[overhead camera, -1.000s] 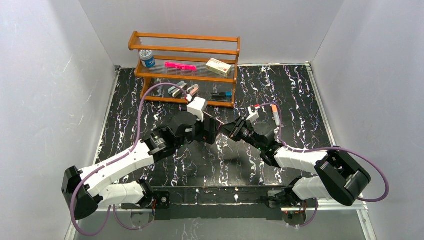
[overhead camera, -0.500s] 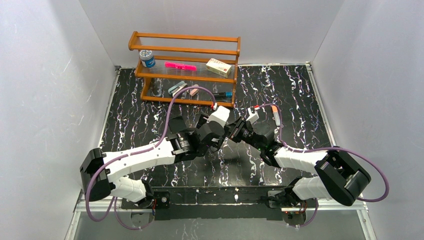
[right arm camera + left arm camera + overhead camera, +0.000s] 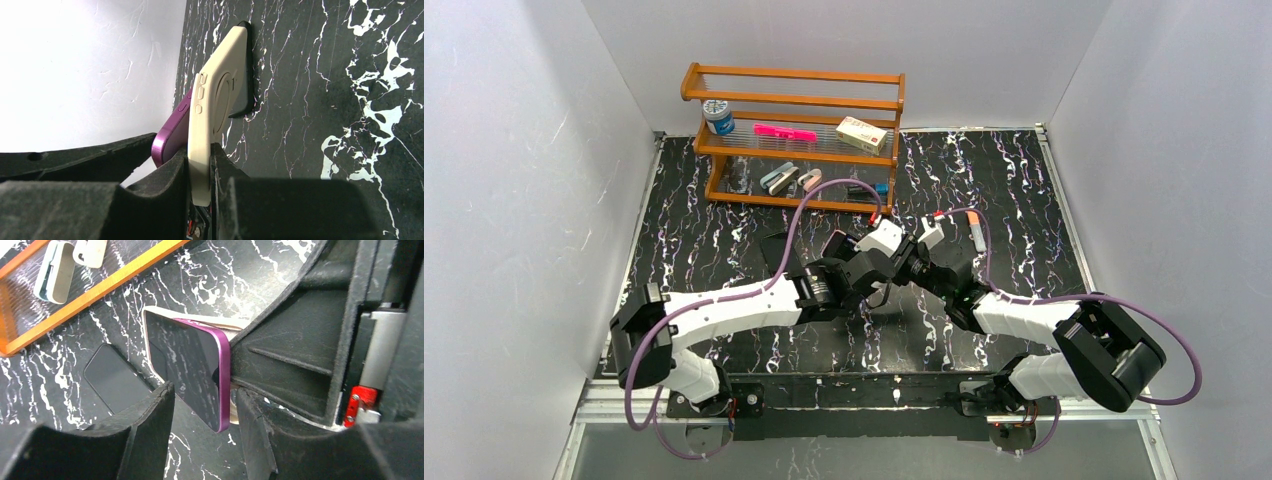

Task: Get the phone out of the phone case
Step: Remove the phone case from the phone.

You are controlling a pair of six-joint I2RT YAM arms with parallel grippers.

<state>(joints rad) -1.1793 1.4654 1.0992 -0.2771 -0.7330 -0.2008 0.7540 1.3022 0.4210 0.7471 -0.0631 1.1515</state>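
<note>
Mid-table, clear of the marble top: pinching the cream phone case [image 3: 210, 100] edge-on with the right gripper [image 3: 200, 172], fingers nearly closed on it. Swinging the left gripper [image 3: 202, 407] in from the left over the last second, narrowing it from wide to part-open, now bracketing the purple phone [image 3: 192, 365] at its free end; no firm pinch visible yet. Reading that as pull-out starting, with one end of the phone already standing clear of the case. Leaving alone the wooden rack [image 3: 794, 100] behind, holding a jar [image 3: 718, 116], pink item [image 3: 784, 131], small box [image 3: 862, 134] and clips [image 3: 779, 180].
</note>
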